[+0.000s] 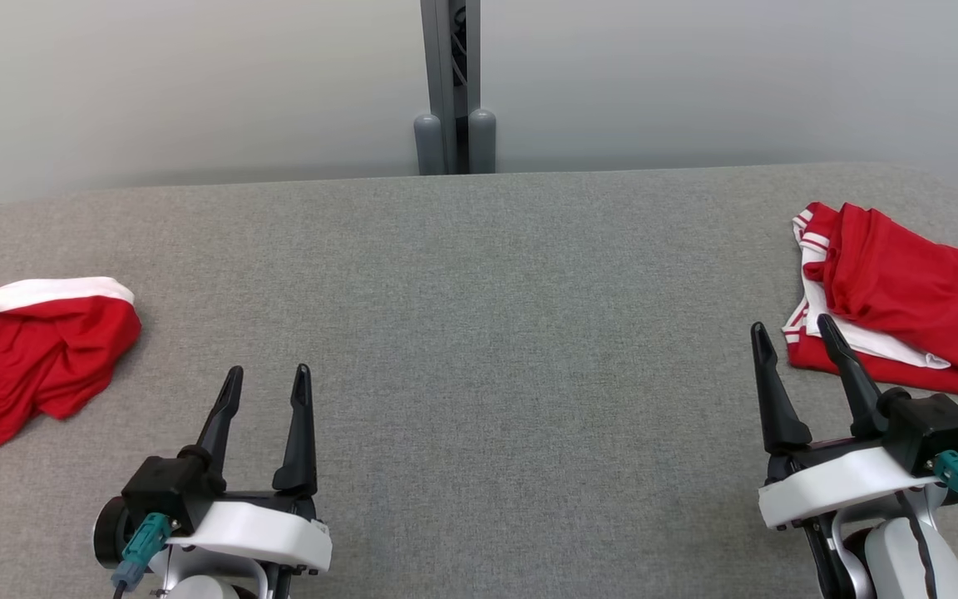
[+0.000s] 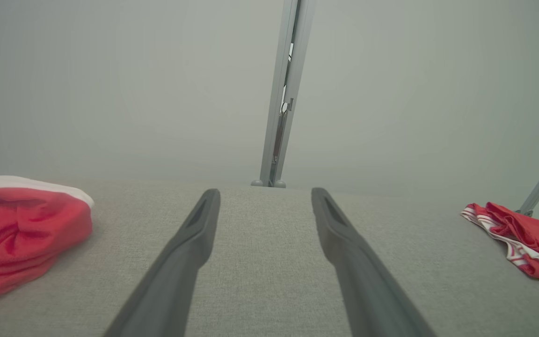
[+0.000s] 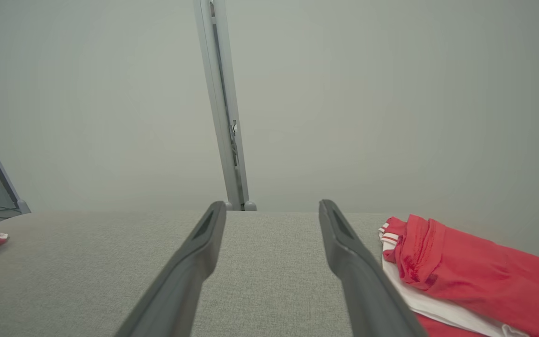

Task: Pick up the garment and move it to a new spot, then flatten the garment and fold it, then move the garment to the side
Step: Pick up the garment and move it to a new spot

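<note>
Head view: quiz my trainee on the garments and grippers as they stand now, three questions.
1. True or false: the left gripper holds the left garment.
2. Which garment has striped white trim? A) left garment B) right garment C) neither
3. Fill in: the right gripper has its jaws ____.

Key
1. False: the left garment lies apart from the left gripper, whose jaws are open.
2. B
3. open
</note>
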Available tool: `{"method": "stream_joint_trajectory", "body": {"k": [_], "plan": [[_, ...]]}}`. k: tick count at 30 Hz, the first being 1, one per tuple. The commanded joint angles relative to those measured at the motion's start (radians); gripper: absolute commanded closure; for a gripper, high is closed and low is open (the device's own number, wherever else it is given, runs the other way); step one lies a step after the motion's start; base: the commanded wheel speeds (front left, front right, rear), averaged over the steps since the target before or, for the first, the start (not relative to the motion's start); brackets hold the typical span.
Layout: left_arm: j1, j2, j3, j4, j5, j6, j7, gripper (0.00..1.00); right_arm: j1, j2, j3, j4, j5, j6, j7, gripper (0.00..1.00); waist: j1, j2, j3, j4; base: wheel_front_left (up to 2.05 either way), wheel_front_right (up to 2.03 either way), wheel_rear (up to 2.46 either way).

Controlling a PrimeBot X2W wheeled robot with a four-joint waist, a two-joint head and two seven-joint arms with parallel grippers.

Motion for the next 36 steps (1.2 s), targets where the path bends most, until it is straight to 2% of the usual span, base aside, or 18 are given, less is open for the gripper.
{"method": "stream_joint_trajectory", "body": {"k": [1,27,32,36], "plan": [[0.011,0.004,-0.002,0.003,-0.004,0.006,0.000,0.00,0.003,-0.004,-0.006,0.001,0.003,0.000,-0.001,0.00,0.0000,0.0000,0.001,-0.001,0.00,0.00,0.00],[-0.014,0.004,-0.004,0.014,-0.007,0.008,0.000,0.00,-0.016,-0.004,-0.010,0.012,0.007,0.000,-0.001,0.00,0.0000,0.0000,0.015,0.006,0.00,0.00,0.00],[-0.028,0.004,-0.004,0.010,-0.008,0.007,0.000,0.00,-0.021,-0.004,-0.005,0.003,0.011,0.000,-0.001,0.00,0.0000,0.0000,0.029,0.033,0.00,0.00,0.00],[-0.035,0.004,-0.003,0.010,-0.007,0.006,0.000,0.00,-0.013,-0.004,-0.009,-0.002,0.005,0.000,-0.001,0.00,0.0000,0.0000,0.041,0.085,0.00,0.00,0.00]]}}
